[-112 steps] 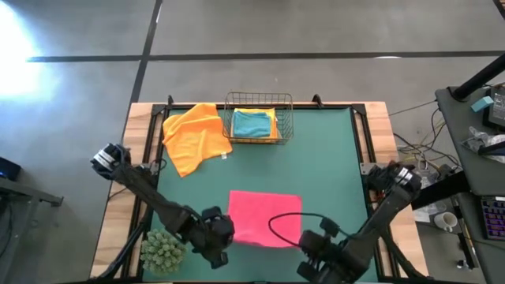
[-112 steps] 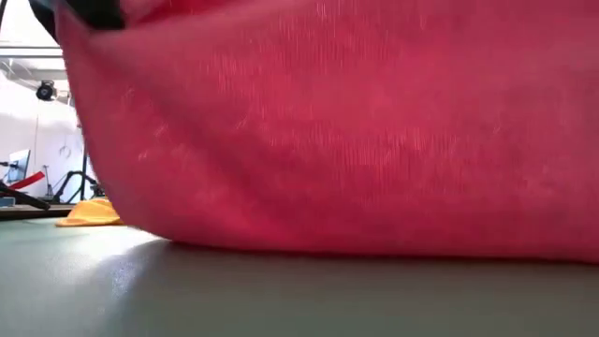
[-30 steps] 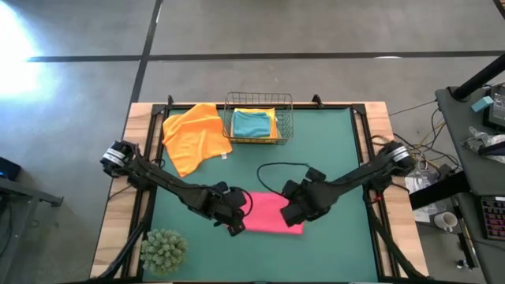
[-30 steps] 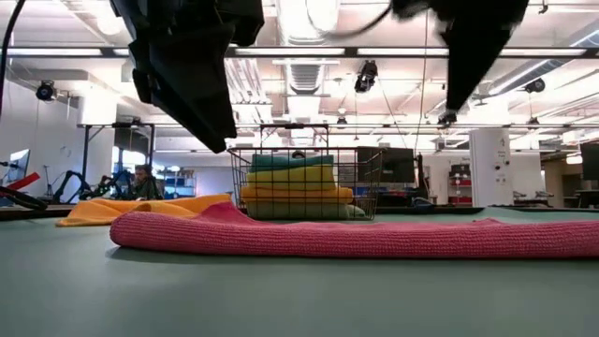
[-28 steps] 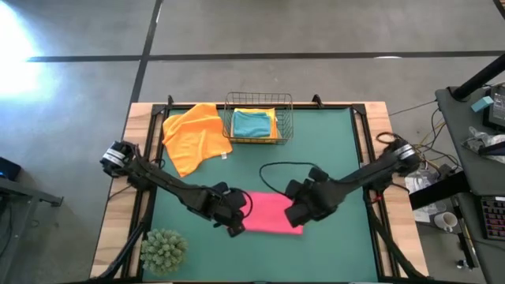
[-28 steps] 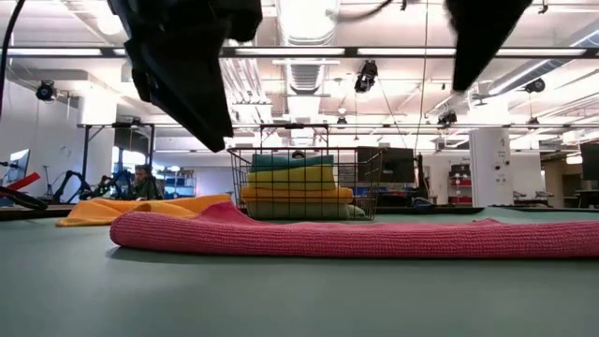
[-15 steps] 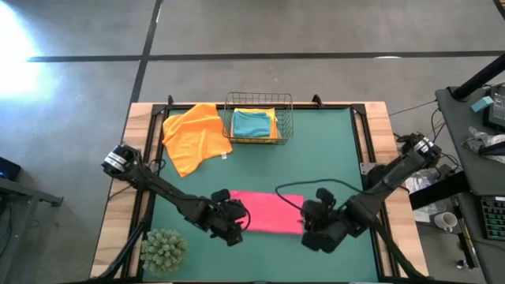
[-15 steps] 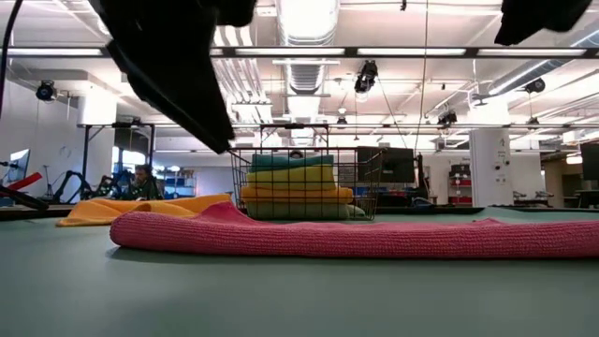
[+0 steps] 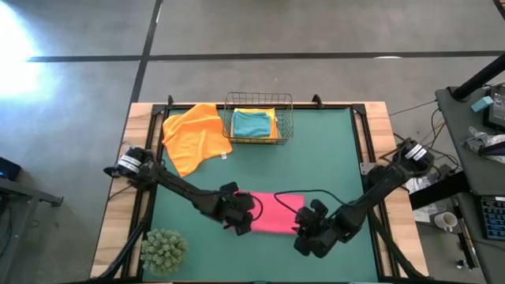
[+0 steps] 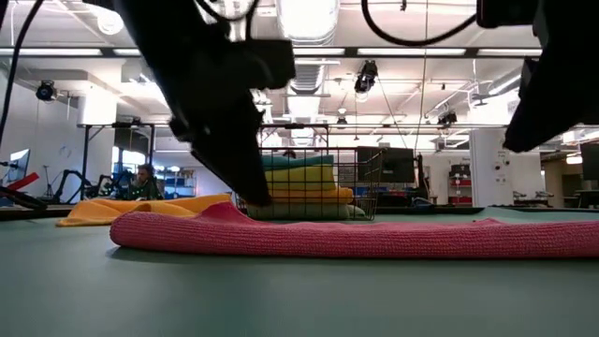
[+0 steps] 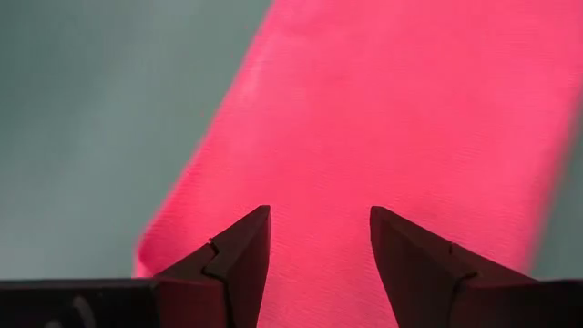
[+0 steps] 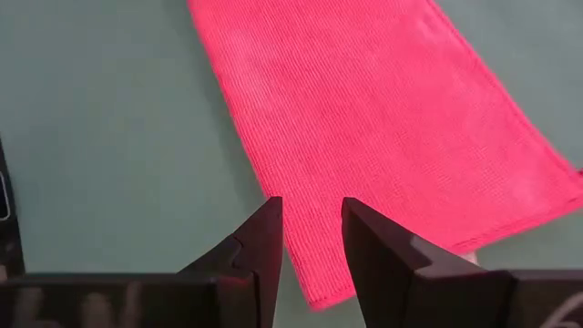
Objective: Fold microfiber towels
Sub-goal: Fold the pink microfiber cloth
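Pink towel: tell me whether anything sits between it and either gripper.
Nothing visible does. The pink towel lies flat on the green table. The left gripper is open right over one end, the right gripper open over the other end's edge. The wire basket stands far back.

Grey concrete floor (image 9: 276,31) spreads around the green-topped table (image 9: 323,158), crossed by dark seams. A cluttered desk (image 9: 481,142) stands to one side. Across the hall, bright strip lights (image 10: 309,51) and exposed ducts (image 10: 304,80) hang from the ceiling.
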Motion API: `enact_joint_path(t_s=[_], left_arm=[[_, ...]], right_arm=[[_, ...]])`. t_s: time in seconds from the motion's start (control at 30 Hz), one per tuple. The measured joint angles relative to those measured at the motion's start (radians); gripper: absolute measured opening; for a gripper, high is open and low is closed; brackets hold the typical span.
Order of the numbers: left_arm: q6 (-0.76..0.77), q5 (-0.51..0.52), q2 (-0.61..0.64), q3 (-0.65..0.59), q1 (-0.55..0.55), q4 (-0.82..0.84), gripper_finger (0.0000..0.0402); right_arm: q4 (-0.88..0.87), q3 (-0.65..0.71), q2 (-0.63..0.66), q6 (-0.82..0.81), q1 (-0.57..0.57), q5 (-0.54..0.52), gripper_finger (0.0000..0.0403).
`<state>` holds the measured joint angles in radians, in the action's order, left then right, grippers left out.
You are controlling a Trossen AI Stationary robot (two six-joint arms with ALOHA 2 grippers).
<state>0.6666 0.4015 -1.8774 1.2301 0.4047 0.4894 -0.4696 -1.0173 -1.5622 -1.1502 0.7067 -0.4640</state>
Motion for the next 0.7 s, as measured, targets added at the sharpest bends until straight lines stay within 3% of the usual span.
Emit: enact_joint_path(t_s=[0.27,0.7], left_arm=[[-0.001,-0.060,-0.041,0.000,-0.076,-0.011,0.0173],[0.008,-0.115,-0.041,-0.034,-0.095,-0.032,0.0173]], right_arm=[[0.059,0.015,-0.073,-0.005,-0.006,0.065,0.0106],[0.016,0.021,-0.143,0.007,-0.074,0.133,0.0106]])
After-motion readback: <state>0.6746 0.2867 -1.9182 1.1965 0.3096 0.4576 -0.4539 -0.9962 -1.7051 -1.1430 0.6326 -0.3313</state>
